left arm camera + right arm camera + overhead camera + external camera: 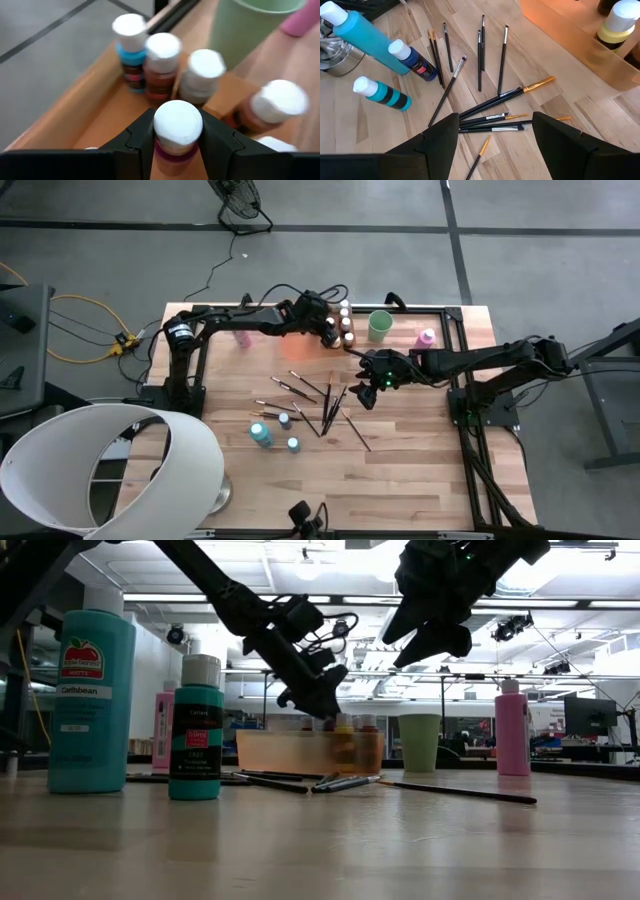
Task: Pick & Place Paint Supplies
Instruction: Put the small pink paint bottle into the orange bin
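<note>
My left gripper reaches over the right end of the translucent orange tray, shut on a small white-capped paint bottle with a dark pink label. Several more capped bottles stand in that end of the tray. My right gripper hangs open above the scattered dark-handled paintbrushes at mid-table, touching none of them. Teal and blue bottles stand on the wood to the near left of the brushes. My left gripper pinches the bottle between its two fingers at the cap's sides, one finger on each side. The fingers slant down from the table's left. The bottle stands upright between them over the tray; its bottom is hidden, so whether it rests there I cannot tell.
A light green cup stands just right of the tray, with a pink bottle farther right. Another pink bottle sits left of the tray. A white lamp shade covers the near left corner. Bare wood lies near right.
</note>
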